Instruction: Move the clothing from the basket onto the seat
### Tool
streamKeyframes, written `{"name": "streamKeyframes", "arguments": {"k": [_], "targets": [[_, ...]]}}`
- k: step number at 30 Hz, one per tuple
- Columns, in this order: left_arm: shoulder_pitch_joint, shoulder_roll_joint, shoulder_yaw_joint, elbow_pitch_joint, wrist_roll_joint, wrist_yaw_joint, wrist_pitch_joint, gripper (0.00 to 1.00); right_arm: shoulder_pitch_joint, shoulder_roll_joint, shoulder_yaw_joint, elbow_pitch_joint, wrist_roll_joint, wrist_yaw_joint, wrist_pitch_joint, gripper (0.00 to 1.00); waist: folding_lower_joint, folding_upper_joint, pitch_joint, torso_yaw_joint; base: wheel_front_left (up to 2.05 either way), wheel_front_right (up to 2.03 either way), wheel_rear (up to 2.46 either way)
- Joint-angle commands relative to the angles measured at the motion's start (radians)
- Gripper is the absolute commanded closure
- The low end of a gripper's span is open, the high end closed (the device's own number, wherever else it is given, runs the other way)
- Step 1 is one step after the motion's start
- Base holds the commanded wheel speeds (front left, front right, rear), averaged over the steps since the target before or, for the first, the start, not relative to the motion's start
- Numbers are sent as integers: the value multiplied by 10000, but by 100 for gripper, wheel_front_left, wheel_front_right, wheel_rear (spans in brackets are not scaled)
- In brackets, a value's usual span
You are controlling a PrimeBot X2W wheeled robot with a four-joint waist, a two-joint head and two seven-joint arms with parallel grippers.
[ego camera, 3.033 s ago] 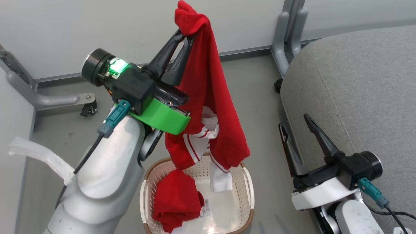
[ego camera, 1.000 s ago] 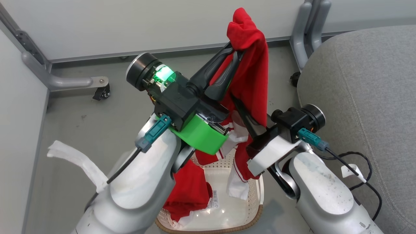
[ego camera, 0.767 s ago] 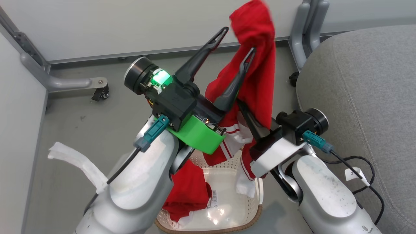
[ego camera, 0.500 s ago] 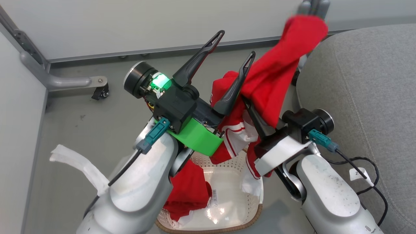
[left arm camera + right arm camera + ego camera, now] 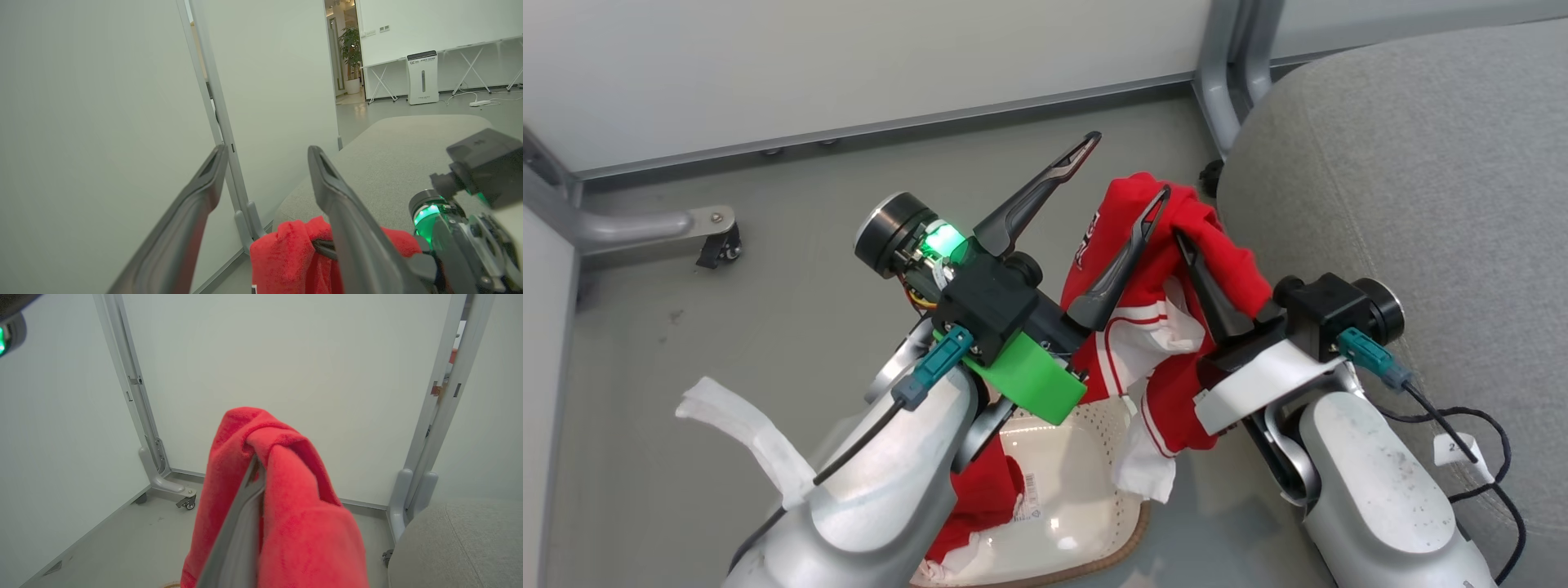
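Between pressed-together jaws of right gripper (image 5: 1181, 238): soft red fleecy garment (image 5: 1112, 220), white-striped, draped; left gripper (image 5: 1127, 166) jaws spread, just beside it.

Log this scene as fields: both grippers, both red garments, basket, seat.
left gripper: open, holding nothing
right gripper: shut on striped garment
striped garment: hanging from right gripper above the basket's right side, not on the seat
plain garment: lying in basket, partly hidden
basket: on the floor
seat: grey, to the robot's right of the basket
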Motion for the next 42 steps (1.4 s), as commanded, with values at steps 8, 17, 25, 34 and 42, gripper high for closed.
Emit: {"name": "streamKeyframes", "arguments": {"k": [8, 17, 25, 34, 42], "targets": [[108, 260, -642, 244, 49, -23, 6, 0, 768, -33, -988, -549, -453, -11, -25, 100, 0, 96, 328, -1588, 0, 0, 0], [-140, 386, -1280, 443, -147, -23, 4, 0, 1785, -24, -2159, -1220, -431, -11, -25, 100, 0, 96, 564, -2626, 0, 0, 0], [-314, 393, -1576, 575, -240, -13, 4, 0, 2580, -22, -2777, -1675, -357, -11, -27, 100, 0, 96, 799, -3142, 0, 0, 0], [-493, 442, -1679, 637, -311, -13, 4, 0, 2188, -24, -3101, -2116, -246, -11, -27, 100, 0, 96, 1127, -3266, 0, 0, 0], [-837, 549, -1758, 548, -289, -14, 41, 0, 265, -306, -3927, -2384, -561, -11, -25, 100, 0, 96, 2114, -2964, 0, 0, 0]]}}
